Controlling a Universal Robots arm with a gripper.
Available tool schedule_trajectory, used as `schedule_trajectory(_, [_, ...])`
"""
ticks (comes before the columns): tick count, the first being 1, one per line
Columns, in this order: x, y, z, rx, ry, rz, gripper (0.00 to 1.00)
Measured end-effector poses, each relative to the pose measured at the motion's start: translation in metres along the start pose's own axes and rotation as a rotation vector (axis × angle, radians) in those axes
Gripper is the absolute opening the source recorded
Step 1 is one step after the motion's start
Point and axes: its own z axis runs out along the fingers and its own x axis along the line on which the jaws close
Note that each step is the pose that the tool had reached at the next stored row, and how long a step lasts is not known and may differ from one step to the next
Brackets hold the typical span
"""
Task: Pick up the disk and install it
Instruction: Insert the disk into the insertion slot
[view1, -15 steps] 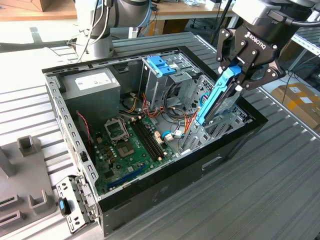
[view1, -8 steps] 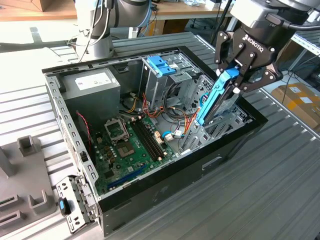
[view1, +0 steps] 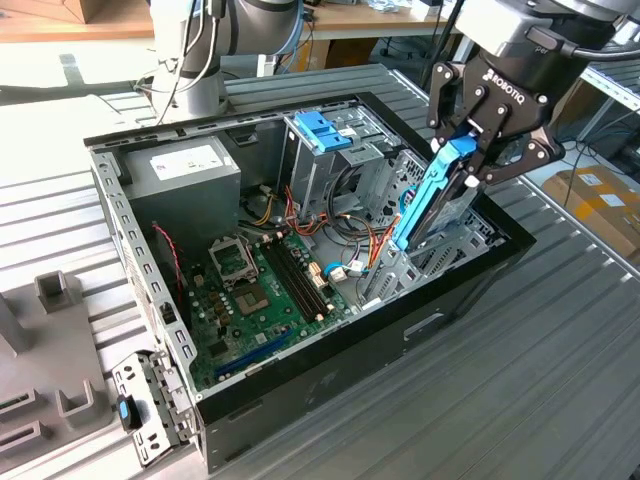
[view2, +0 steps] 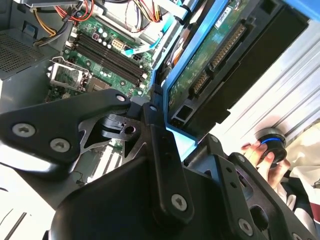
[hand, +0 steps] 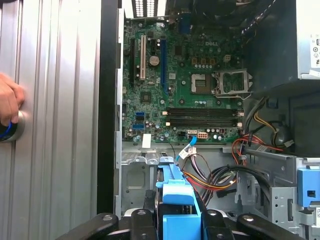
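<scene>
Gripper (view1: 478, 150) jaws pinch the disk (view1: 432, 195), which you see tilted steeply with its lower end dipping into the open computer case (view1: 300, 390), beside the drive cage (view1: 325, 150). Your hand (hand: 9, 102) rests on a round knob (hand: 11, 131) outside the case wall.

pincer (hand: 172, 222) grips disk (hand: 176, 200) | over open case (hand: 107, 100) | hand (hand: 9, 102), perhaps on knob

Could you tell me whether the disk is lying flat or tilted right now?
Tilted. The gripper holds the disk steeply on end over the open case, its lower end down among the drive bays.
</scene>
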Motion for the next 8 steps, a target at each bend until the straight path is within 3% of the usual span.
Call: schedule_trajectory(8, [0.0002,0.0006,0.004,0.0,0.0,0.0,0.37])
